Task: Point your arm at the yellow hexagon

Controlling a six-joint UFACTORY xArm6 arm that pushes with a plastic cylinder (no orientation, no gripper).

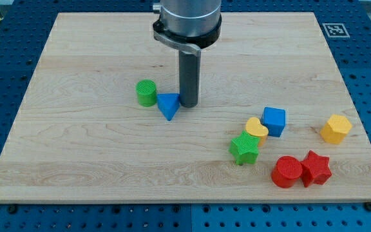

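The yellow hexagon (335,128) lies near the board's right edge. My tip (189,103) stands at about the board's middle, far to the view's left of the hexagon. It is right beside the blue triangle (168,105), touching or nearly touching its right corner. A green cylinder (146,93) sits just left of the triangle.
A yellow heart (256,129), a blue cube (274,121) and a green star (245,149) cluster between my tip and the hexagon. A red cylinder (286,171) and a red star (315,168) lie lower right. The wooden board (95,161) rests on a blue perforated table.
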